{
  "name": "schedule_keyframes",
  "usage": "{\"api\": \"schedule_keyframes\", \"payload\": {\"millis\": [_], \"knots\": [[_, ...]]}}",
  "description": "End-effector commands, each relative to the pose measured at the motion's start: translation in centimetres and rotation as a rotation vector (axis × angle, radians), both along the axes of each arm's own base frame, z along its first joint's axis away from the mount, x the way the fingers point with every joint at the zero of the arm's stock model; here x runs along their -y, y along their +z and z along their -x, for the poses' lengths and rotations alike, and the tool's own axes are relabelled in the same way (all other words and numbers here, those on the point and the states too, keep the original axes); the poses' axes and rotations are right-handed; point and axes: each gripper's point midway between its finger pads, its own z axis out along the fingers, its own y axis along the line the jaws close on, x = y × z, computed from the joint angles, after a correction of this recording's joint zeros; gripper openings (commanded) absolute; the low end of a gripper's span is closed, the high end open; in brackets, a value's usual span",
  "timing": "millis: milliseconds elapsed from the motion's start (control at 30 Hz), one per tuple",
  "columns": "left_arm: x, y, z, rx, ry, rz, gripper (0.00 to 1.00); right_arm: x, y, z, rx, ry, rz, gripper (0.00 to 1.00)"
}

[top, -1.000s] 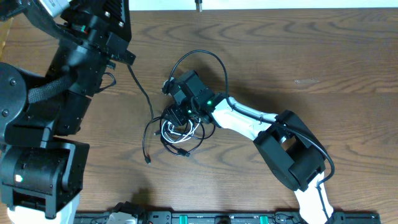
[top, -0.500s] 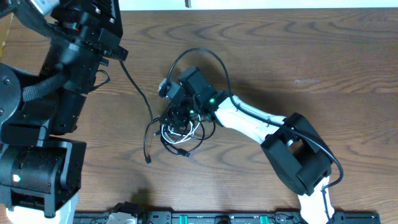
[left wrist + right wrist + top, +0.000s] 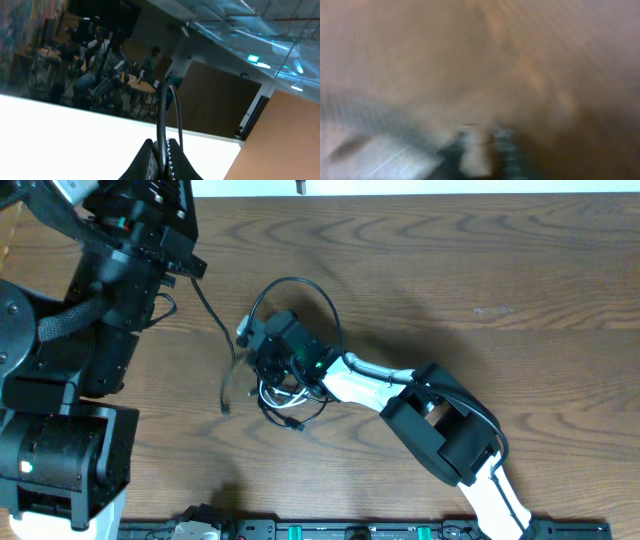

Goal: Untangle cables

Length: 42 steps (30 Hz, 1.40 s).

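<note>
A tangle of thin black and white cables [image 3: 285,393] lies mid-table. One black cable [image 3: 213,315] runs from my left gripper [image 3: 188,268] down to a loose plug end [image 3: 224,409]. The left gripper [image 3: 161,151] is shut on that black cable [image 3: 161,112], which rises from between its jaws. My right gripper [image 3: 249,336] sits at the tangle's upper left, at the foot of a black cable loop [image 3: 300,281]. Its wrist view is badly blurred. There the right gripper [image 3: 479,152] has its fingers drawn close around a pale piece [image 3: 476,160].
The bulky left arm [image 3: 110,330] fills the table's left side. The right arm [image 3: 440,430] stretches from the lower right towards the tangle. A black rail [image 3: 350,530] lines the front edge. Bare wooden table [image 3: 500,280] spreads to the right.
The right gripper has moved left and closed down, and the black loop came left with it. The loose plug end of the left-held cable shifted up and left.
</note>
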Motion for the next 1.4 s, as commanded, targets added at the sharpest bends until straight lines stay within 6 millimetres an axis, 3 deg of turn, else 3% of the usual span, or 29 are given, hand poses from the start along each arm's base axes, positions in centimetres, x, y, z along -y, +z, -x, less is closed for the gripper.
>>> {"api": "schedule_keyframes", "payload": {"millis": [0,133,233,267,333,433,500,600,767,933,1100,1367], "knots": [[-0.4,0.6,0.8,0.014,0.014,-0.004,0.07,2.5,2.8,-4.6,0.098,-0.229,-0.005,0.01],[-0.7,-0.1,0.5,-0.016,0.034,-0.019,0.07,5.0,9.3,-6.8,0.172,-0.312,-0.059,0.01],[-1.3,-1.3,0.0,-0.062,0.072,-0.026,0.07,8.0,16.2,-8.0,0.227,-0.364,-0.126,0.01],[-1.6,-2.3,-0.5,-0.105,0.099,-0.031,0.07,9.8,20.1,-8.1,0.251,-0.37,-0.178,0.01],[-1.9,-3.6,-1.1,-0.155,0.118,-0.041,0.07,11.8,24.4,-7.7,0.272,-0.358,-0.241,0.01],[-1.8,-5.6,-2.1,-0.225,0.127,-0.071,0.07,15.8,29.5,-7.2,0.238,-0.421,-0.348,0.01],[-1.7,-7.0,-2.8,-0.274,0.127,-0.092,0.07,18.6,31.3,-6.8,0.161,-0.494,-0.415,0.01],[-1.4,-9.5,-4.0,-0.36,0.126,-0.122,0.07,22.1,30.7,-6.5,-0.015,-0.622,-0.459,0.01],[-0.5,-13.7,-5.6,-0.494,0.087,-0.196,0.07,25.5,26.6,-6.0,-0.22,-0.718,-0.387,0.01],[1.6,-19.0,-6.2,-0.649,-0.048,-0.308,0.07,26.5,23.1,-4.7,-0.352,-0.743,-0.294,0.01],[1.9,-25.0,-7.0,-0.839,-0.095,-0.41,0.07,27.0,21.5,-3.9,-0.393,-0.759,-0.233,0.01],[2.0,-31.1,-7.4,-1.023,-0.161,-0.533,0.13,28.1,19.3,-3.2,-0.431,-0.803,-0.141,0.01]]}}
